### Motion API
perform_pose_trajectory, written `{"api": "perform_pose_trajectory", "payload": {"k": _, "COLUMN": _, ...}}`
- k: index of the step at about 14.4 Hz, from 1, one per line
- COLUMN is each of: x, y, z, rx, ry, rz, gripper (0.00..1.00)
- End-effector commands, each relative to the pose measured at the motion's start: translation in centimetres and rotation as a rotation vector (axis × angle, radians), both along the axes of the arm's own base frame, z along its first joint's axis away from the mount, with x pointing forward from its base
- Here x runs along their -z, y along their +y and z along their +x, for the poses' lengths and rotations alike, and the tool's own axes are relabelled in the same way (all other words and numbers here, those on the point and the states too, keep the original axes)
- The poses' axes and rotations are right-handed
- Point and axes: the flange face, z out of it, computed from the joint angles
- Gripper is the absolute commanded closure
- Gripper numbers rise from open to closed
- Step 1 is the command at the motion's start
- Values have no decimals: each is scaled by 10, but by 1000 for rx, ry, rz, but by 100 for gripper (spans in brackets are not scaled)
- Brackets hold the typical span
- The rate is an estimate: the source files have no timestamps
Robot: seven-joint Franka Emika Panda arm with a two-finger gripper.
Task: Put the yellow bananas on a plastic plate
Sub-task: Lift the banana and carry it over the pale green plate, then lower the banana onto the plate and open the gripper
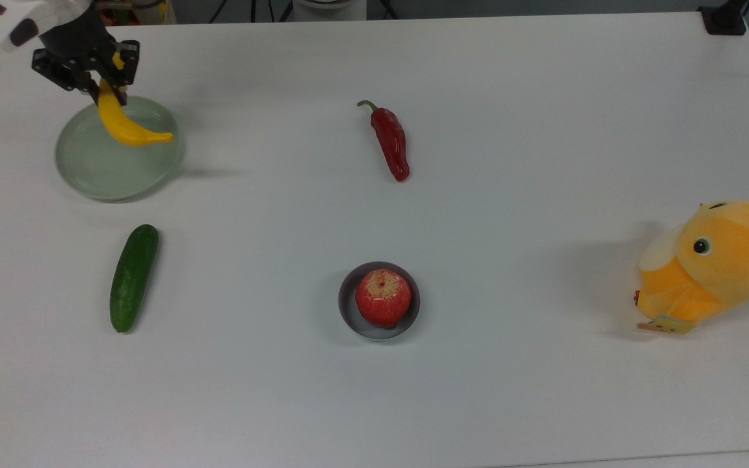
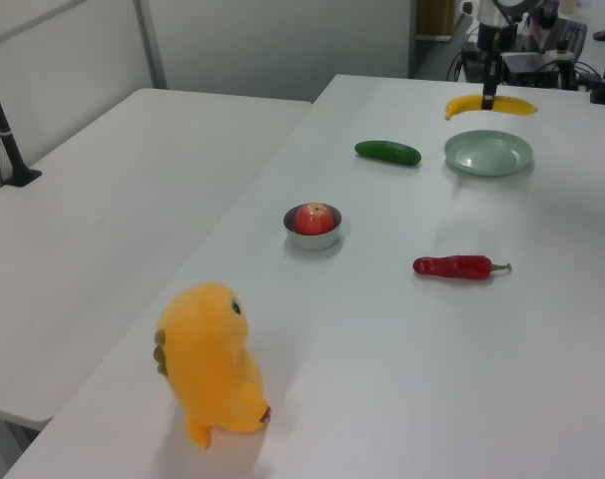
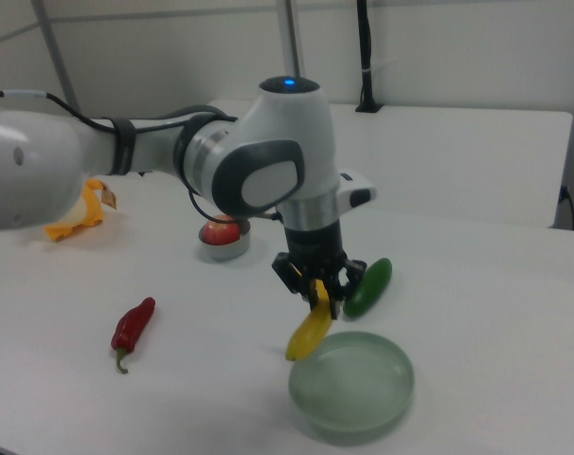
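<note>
The yellow banana (image 1: 124, 127) hangs in the air, held around its middle by my gripper (image 1: 106, 88), which is shut on it. In the top view it overlaps the far part of the pale green plate (image 1: 88, 170). The left view puts the banana (image 2: 490, 104) above and behind the plate (image 2: 488, 154), clear of it. From the right view, the banana (image 3: 309, 330) dangles from the gripper (image 3: 318, 297) just to the left of the plate (image 3: 351, 387), its tip near the rim.
A dark green cucumber (image 1: 132, 277) lies near the plate. A red chili pepper (image 1: 391, 140) lies mid-table. A small grey dish (image 1: 350, 313) holds a red apple (image 1: 382, 297). An orange plush toy (image 1: 712, 261) sits at the top view's right.
</note>
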Motion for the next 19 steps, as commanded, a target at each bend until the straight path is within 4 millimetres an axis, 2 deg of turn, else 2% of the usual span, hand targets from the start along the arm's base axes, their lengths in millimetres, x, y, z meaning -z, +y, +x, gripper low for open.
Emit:
{"api": "perform_pose_trajectory", "payload": {"k": 1, "x": 38, "y": -33, "z": -6, "rx": -24, "ry": 5, "rz": -31, "gripper": 100}}
{"api": "perform_pose_trajectory", "payload": {"k": 5, "x": 82, "y": -43, "z": -3, "rx": -6, "ry": -31, "rz": -56, "gripper": 100}}
{"api": "perform_pose_trajectory", "payload": {"k": 7, "x": 96, "y": -45, "z": 0, "rx": -2, "ry": -38, "rz": -65, "gripper": 100}}
{"api": "perform_pose_trajectory", "payload": {"k": 10, "x": 116, "y": -41, "z": 5, "rx": -8, "ry": -23, "rz": -63, "gripper": 100}}
{"api": "perform_pose_trajectory", "payload": {"k": 13, "x": 120, "y": -41, "z": 7, "rx": -6, "ry": -39, "rz": -73, "gripper": 93}}
{"api": "perform_pose_trajectory", "payload": {"k": 14, "x": 120, "y": -41, "z": 7, "rx": -6, "ry": -39, "rz": -73, "gripper": 88}}
{"api": "perform_pose_trajectory", "payload": {"k": 16, "x": 120, "y": -41, "z": 7, "rx": -8, "ry": -39, "rz": -73, "gripper": 71}}
{"api": "perform_pose_trajectory", "payload": {"k": 17, "x": 121, "y": -40, "z": 7, "rx": -7, "ry": -38, "rz": -71, "gripper": 54}}
{"api": "perform_pose_trajectory", "payload": {"k": 19, "x": 121, "y": -40, "z": 7, "rx": -7, "ry": -36, "rz": -71, "gripper": 33}}
